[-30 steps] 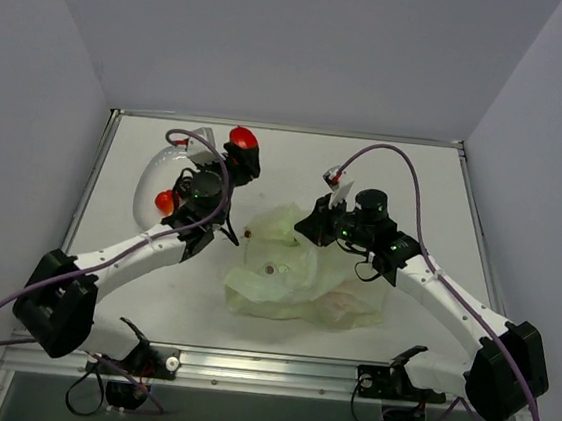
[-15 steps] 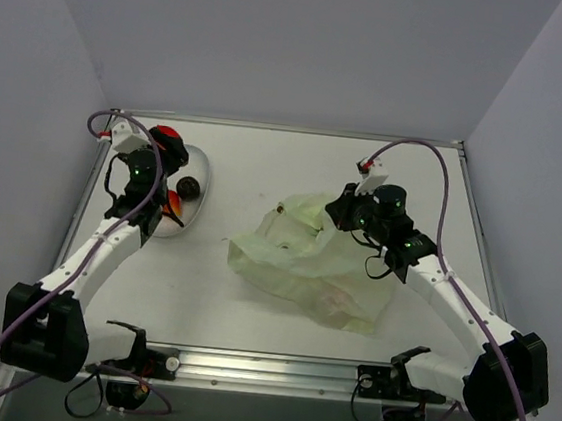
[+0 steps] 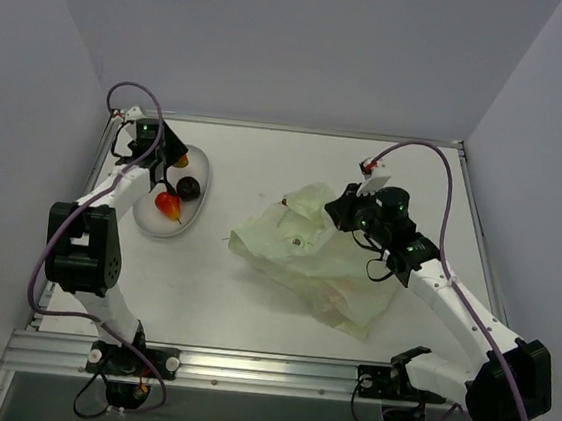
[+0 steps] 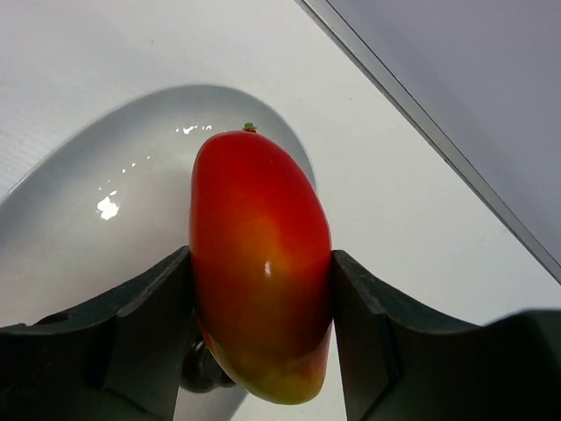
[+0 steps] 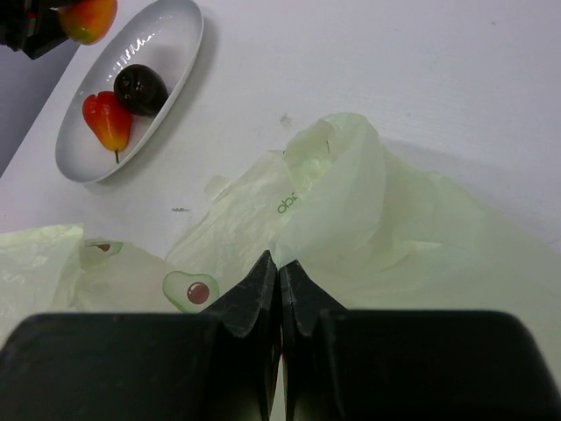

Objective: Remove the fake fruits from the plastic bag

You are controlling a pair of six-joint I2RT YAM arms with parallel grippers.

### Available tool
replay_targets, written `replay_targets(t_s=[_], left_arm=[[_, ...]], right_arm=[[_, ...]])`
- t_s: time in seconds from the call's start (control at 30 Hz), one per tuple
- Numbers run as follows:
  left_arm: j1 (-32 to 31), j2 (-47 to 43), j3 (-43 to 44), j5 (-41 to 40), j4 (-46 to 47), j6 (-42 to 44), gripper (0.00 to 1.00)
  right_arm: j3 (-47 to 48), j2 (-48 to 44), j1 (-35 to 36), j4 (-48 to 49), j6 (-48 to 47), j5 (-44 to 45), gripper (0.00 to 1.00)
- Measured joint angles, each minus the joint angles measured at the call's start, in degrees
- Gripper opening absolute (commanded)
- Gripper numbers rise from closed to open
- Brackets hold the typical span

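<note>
Sitting in the dish point(image 3: 149, 219) are a red-orange fruit point(image 3: 168, 204) and, just beside it, a dark fruit point(image 3: 190, 189). Over the dish's far end the left gripper point(image 4: 260, 289) clamps a third fruit point(image 4: 260, 263), red fading to orange, its fingers held part-spread by it. Right of the dish, well apart, the bag point(image 3: 315, 269) lies crumpled; I cannot tell what is inside. The right gripper point(image 5: 279, 276) is pinched tight on a bag fold. The table point(image 3: 266, 164) is white and the walls point(image 3: 299, 41) grey. The right wrist and top external views both show the bag's avocado print point(image 5: 188, 288).
</note>
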Motion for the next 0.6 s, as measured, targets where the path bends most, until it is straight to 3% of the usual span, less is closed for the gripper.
replay_targets(t_s=[0.2, 0.4, 0.43, 0.47, 0.6], left_arm=[[1.55, 6.36, 4.74, 2.21, -1.86, 2.45, 0.08], [2.91, 10.27, 4.92, 3.26, -3.30, 2.78, 0.26], [2.93, 10.60, 4.92, 3.39, -3.41, 2.75, 0.30], [2.97, 10.73, 4.92, 3.43, -3.41, 2.71, 0.44], [2.95, 10.43, 4.79, 3.48, -1.97, 2.40, 0.73]], right_arm=[[-0.26, -1.42, -0.04, 0.02, 0.42, -0.68, 0.00], [-0.28, -1.73, -0.04, 0.00, 0.61, -1.18, 0.00], [-0.28, -1.73, -0.04, 0.02, 0.66, -1.38, 0.00], [-0.28, -1.77, -0.04, 0.02, 0.74, -1.53, 0.00], [-0.50, -2.23, -0.04, 0.04, 0.83, -1.84, 0.00]])
